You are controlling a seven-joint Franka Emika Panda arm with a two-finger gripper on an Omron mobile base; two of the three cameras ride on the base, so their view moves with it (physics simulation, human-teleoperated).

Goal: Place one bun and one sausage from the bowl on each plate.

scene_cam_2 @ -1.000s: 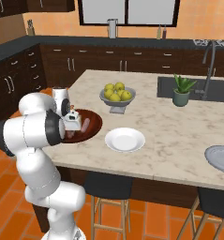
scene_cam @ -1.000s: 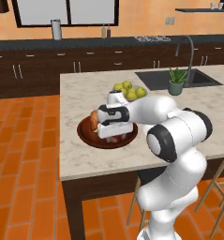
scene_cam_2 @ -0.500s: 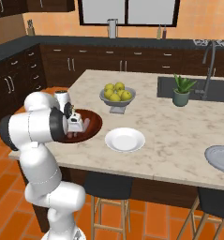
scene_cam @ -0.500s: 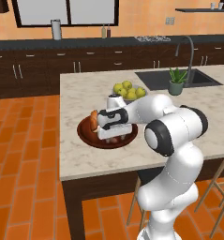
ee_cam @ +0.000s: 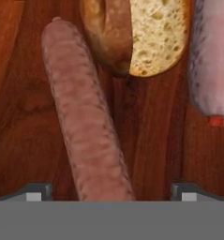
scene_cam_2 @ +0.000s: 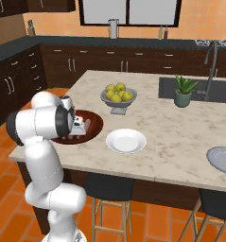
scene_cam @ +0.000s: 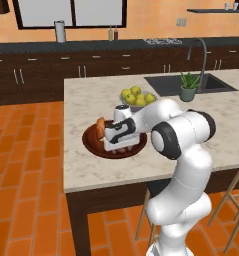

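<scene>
1. One pale stone worktop (scene_cam: 91, 165) forms a kitchen island, and everything below sits on it.
2. The white robot arm (scene_cam: 181, 135) bends down over the worktop's near left part, its hand lowered into the wooden bowl.
3. The bowl (scene_cam: 91, 145), wide, shallow and dark red-brown, lies near the worktop's front edge; in the right base view it (scene_cam_2: 96, 124) shows beside the arm.
4. A white plate (scene_cam_2: 126, 141) sits just to the right of the bowl, and a grey plate (scene_cam_2: 221, 159) lies well apart at the far right edge.
5. A grey dish of yellow-green apples (scene_cam_2: 117, 93) stands behind the bowl.
6. A tan bun (scene_cam: 100, 128) lies in the bowl on the far-left side of the hand; up close, its cut, crumbly face (ee_cam: 153, 33) is at the top of the hand view.
7. A reddish-brown sausage (ee_cam: 83, 117) lies on the bowl floor, running from upper left down between the two fingertips (ee_cam: 36, 191).
8. A second, paler pink sausage (ee_cam: 212, 56) lies at the right edge, outside the jaws.
9. The gripper (ee_cam: 111, 192) has its jaws spread wide, one tip on each side of the reddish-brown sausage, with a gap on both sides and no contact visible.
</scene>
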